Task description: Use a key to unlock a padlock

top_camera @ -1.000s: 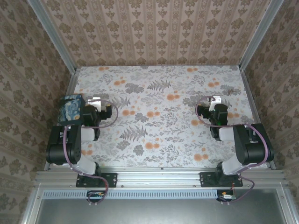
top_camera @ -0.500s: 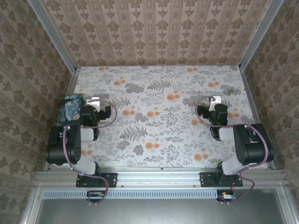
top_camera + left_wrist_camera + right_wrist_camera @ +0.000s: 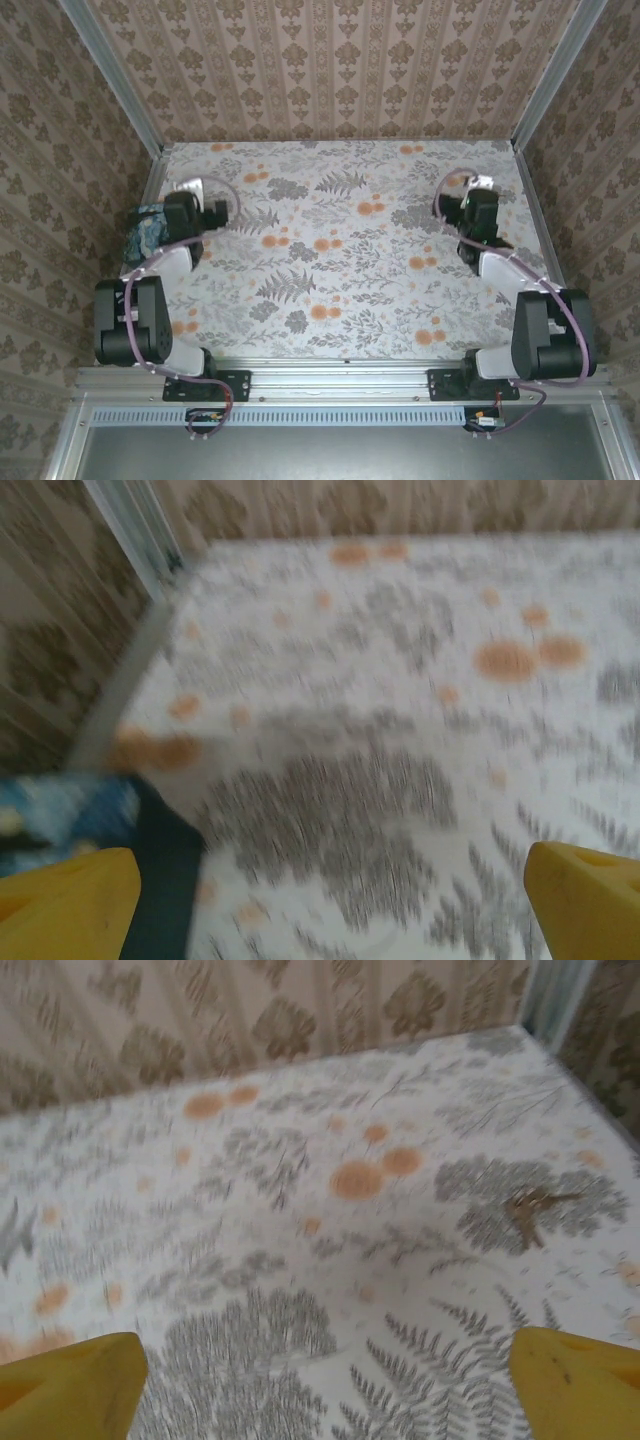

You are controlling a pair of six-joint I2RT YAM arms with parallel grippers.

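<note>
Right gripper (image 3: 325,1385), jaws spread, faces the key (image 3: 530,1210) at two o'clock: thin, stiff, slippery; I'd pinch its head.

Key (image 3: 530,1212) on table (image 3: 340,250) right side, box (image 3: 143,228) at left edge

No legible text or labels

Top view: even, diffuse light, no glare, sharp throughout; faint soft shadows on the worktop (image 3: 330,290). Left wrist view: heavy motion smear, surface pattern streaked up and down. Right wrist view: milder blur, detail softest along the near edge.
</note>
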